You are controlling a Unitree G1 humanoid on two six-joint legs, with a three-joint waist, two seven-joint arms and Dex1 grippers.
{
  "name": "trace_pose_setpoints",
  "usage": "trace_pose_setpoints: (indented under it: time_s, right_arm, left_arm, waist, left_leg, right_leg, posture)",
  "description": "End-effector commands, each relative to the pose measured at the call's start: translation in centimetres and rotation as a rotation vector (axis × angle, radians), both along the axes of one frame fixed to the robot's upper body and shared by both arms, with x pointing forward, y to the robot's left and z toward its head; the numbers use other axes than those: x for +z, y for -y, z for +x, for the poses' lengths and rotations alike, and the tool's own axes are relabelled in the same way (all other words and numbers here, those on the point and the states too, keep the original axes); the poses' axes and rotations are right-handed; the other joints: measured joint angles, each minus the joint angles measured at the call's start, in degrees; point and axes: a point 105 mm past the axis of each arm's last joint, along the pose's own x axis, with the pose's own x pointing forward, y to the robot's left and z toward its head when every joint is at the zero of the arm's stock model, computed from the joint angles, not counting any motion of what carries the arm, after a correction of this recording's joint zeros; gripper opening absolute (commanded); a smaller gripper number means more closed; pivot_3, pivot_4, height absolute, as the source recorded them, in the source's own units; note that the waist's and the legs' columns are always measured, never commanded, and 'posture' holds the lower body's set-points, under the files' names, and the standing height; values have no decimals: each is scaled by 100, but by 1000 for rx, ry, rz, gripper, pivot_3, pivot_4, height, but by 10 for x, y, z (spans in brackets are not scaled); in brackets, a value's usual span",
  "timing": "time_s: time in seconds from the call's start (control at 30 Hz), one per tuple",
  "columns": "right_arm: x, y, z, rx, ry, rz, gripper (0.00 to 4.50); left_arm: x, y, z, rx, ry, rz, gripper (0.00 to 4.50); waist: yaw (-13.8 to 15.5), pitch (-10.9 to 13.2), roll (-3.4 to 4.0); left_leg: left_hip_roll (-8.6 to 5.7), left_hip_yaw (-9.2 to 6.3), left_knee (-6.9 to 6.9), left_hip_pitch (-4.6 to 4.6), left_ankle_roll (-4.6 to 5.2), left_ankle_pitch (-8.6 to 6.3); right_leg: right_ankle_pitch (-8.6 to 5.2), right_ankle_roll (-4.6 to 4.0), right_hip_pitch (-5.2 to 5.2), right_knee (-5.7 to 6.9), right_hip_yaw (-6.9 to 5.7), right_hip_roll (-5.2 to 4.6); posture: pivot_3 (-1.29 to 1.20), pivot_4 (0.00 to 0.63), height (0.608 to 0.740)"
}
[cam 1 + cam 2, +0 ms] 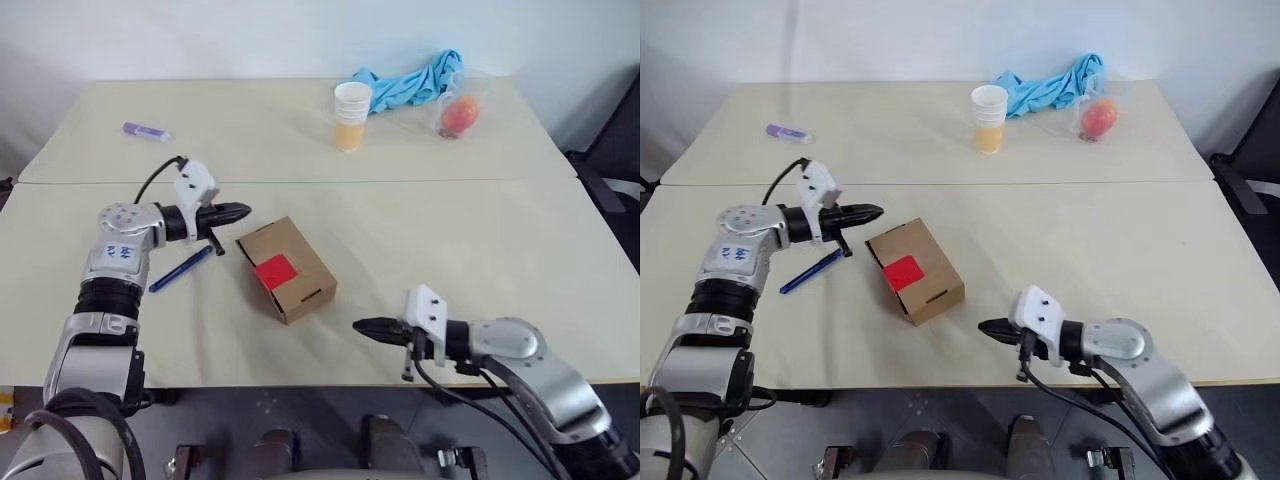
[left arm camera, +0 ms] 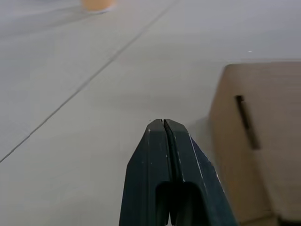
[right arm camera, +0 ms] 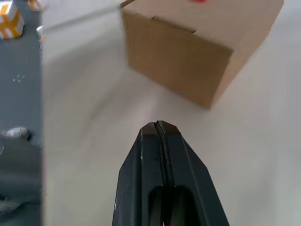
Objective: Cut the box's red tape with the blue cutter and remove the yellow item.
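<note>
The brown cardboard box (image 1: 286,268) lies in the middle of the near table, closed, with the red tape (image 1: 276,271) across its top seam. The blue cutter (image 1: 182,268) lies flat on the table just left of the box. My left gripper (image 1: 243,211) is shut and empty, its tips just behind the box's far left corner and above the cutter. In the left wrist view the box's slotted side (image 2: 256,141) is close beside the shut fingers (image 2: 162,136). My right gripper (image 1: 360,326) is shut and empty, near the table's front edge, right of the box. The yellow item is hidden.
On the far table stand a stack of white paper cups (image 1: 351,115), the lowest orange outside, a blue cloth (image 1: 415,80), a red-orange fruit in clear plastic (image 1: 459,113) and a short purple marker (image 1: 146,131). A seam (image 1: 400,181) divides the two tables. A dark chair (image 1: 615,160) is at the right.
</note>
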Motion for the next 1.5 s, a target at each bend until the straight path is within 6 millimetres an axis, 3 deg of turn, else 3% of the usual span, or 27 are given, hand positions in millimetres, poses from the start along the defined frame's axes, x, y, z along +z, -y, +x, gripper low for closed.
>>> trace_pose_setpoints:
  time_s: [0.03,0.27,0.47,0.63,0.77,0.83,0.97,1.17,1.33,1.5]
  right_arm:
    - [7,-2,12,-48,26,11,0]
    - [27,7,36,-169,39,117,0]
    - [40,41,59,-304,96,90,0]
    - [50,75,64,-348,124,23,0]
    - [23,95,-12,-45,-143,-144,0]
    - [11,92,-41,57,-292,-193,0]
    - [9,77,-55,130,-375,-150,0]
    - [-4,44,-38,134,-324,-123,0]
    - [-9,30,-27,105,-328,-82,0]
    - [8,31,23,-110,-160,1,0]
  left_arm:
    - [1,9,-12,-110,-87,-3,17]
    - [-6,18,-47,-248,-329,-26,17]
    - [-21,49,-83,-348,-460,-34,17]
    - [-22,50,-83,-303,-422,-35,17]
    - [-33,24,-79,-230,-397,-4,17]
    - [-32,21,-79,-235,-382,-1,17]
    - [-30,21,-81,-262,-379,7,17]
    - [-27,29,-89,-349,-388,30,17]
    - [-31,31,-93,-367,-403,49,17]
    - [-34,35,-99,-357,-450,9,17]
  waist:
    - [2,0,0]
    - [-1,0,0]
    - [10,0,1]
    - [19,0,1]
    - [138,0,7]
    - [140,1,4]
    - [145,3,2]
    - [172,4,-1]
    - [187,4,-1]
    - [144,3,0]
  left_leg:
    - [0,0,0,-1,0,0]
    - [19,7,2,-17,0,0]
    - [20,8,5,-17,0,0]
    - [23,14,4,-18,-1,1]
    - [27,16,-6,-19,1,-1]
    - [30,22,-9,-19,4,-5]
    - [37,50,29,-19,6,-6]
    - [39,45,79,-17,1,-8]
    - [34,37,77,-21,3,-10]
    - [37,38,79,-21,2,-9]
  right_leg:
    - [0,0,-3,2,1,-1]
    - [2,-4,-33,24,3,-2]
    - [4,-7,-32,25,6,-3]
    - [4,-7,-35,23,8,-1]
    - [4,-8,-36,16,3,2]
    - [3,-9,-37,11,-1,5]
    - [15,-3,-32,8,6,0]
    - [18,-4,-21,16,6,1]
    - [21,-9,-23,15,6,0]
    - [23,-11,-26,17,6,2]
  posture:
    - [0,150,740]
    - [0,150,740]
    - [0,150,740]
    - [0,150,740]
    - [0,150,740]
    - [0,150,740]
    - [0,150,740]
    - [0,150,740]
    - [0,150,740]
    - [0,150,740]
